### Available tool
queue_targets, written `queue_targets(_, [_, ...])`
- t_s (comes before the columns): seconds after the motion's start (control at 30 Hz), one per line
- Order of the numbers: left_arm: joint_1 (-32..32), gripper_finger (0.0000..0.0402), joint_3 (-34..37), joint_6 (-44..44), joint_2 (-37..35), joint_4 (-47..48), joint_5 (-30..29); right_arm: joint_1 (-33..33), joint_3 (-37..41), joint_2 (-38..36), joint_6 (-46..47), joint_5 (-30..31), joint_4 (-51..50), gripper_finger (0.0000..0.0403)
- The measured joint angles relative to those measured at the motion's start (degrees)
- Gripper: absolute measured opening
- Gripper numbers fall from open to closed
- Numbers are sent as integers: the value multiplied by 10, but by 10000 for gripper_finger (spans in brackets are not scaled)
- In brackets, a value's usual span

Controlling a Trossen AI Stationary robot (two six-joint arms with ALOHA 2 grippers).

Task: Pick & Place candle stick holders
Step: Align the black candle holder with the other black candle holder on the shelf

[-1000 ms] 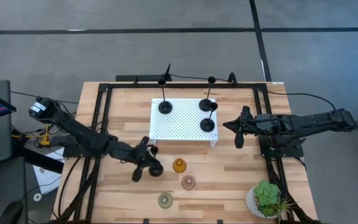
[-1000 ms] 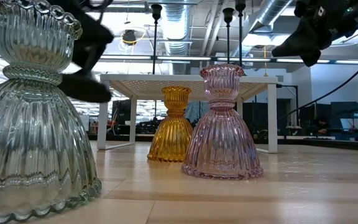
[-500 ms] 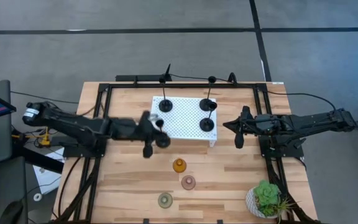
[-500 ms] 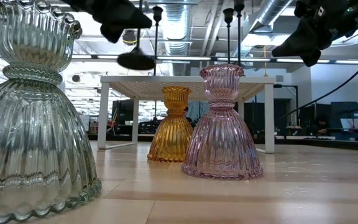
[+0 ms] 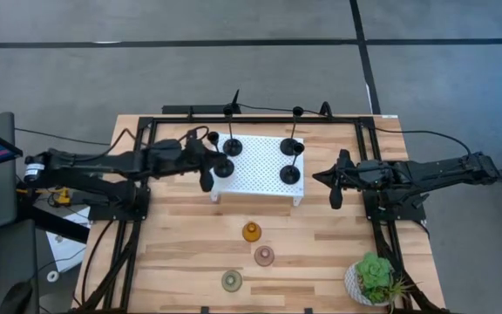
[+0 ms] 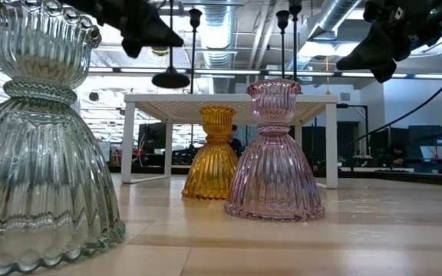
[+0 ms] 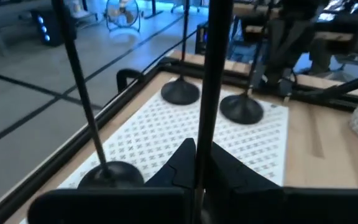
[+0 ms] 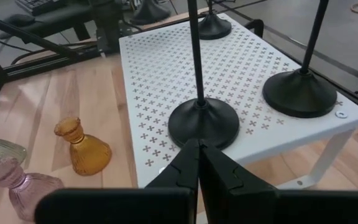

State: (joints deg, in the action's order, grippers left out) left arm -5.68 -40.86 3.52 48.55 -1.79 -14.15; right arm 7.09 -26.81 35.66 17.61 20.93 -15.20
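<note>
My left gripper (image 5: 210, 172) is shut on a black candle stick holder (image 5: 223, 167), held over the near-left corner of the white perforated platform (image 5: 260, 161). In the low view its disc base (image 6: 170, 79) hangs above the platform top. Three more black holders (image 5: 232, 146) (image 5: 290, 146) (image 5: 291, 174) stand on their disc bases on the platform. The amber (image 5: 251, 232), pink (image 5: 264, 255) and pale green (image 5: 232, 280) glass holders stand on the table nearer the front. My right gripper (image 5: 335, 185) is shut and empty, right of the platform. My left gripper pinches the holder's thin stem (image 7: 204, 134) between its two fingers, with a long stretch of stem rising above them. The fingers (image 7: 229, 171) come level from the table's left and lie across the stem. The holder hangs upright, base down, clear of the platform.
A green potted plant (image 5: 375, 277) stands at the table's near right corner. A black frame (image 5: 142, 174) runs along the table's edges. The glass holders (image 6: 275, 153) stand in a loose row in front of the platform.
My left gripper has carried the black holder up and toward the table's far edge, from the near-left part of the table to above the platform's near-left corner. The holder has stayed upright and clear throughout.
</note>
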Motion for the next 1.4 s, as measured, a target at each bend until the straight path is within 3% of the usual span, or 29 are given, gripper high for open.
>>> queue_targets(0.37, [-58, 13, 0, 28, 49, -2, 40, 0, 0, 0, 0, 0, 0, 0])
queue_targets(1.4, [-59, 15, 0, 56, 81, -31, 67, 0, 0, 0, -1, 1, 2, 0])
